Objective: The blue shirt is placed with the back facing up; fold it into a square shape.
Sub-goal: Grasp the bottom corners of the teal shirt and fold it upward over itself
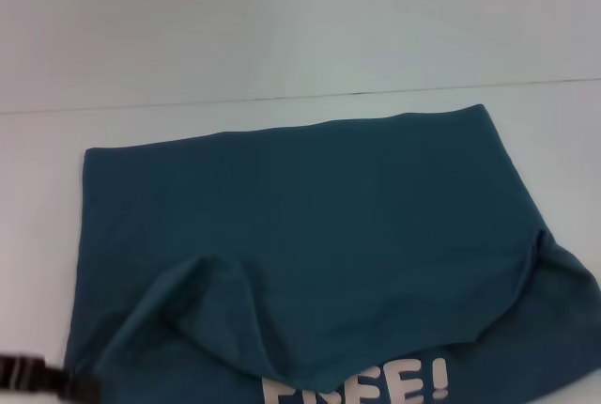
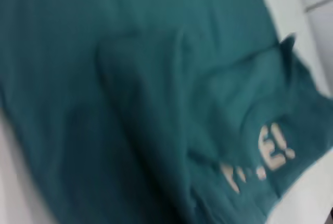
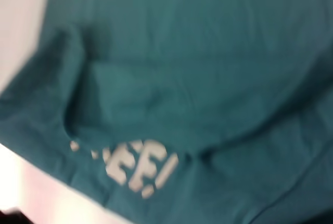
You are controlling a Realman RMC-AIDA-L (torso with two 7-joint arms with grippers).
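One blue shirt (image 1: 310, 235) lies on my white bench (image 1: 282, 38), which shows beyond the shirt's near hem. White print there reads partly "FREE!" (image 1: 362, 387); the first letters are folded under. Part of my left claw (image 1: 42, 376) shows at the near left corner; I cannot tell either claw's state.

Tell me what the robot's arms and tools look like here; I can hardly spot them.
Very little shows. In the head view, only a small dark, blocky, segmented piece pokes in at the lower left edge, beside the blue shirt; it may belong to the left arm. No cables or markings are visible. The wrist views show mostly shirt, its white lettering and the white bench.
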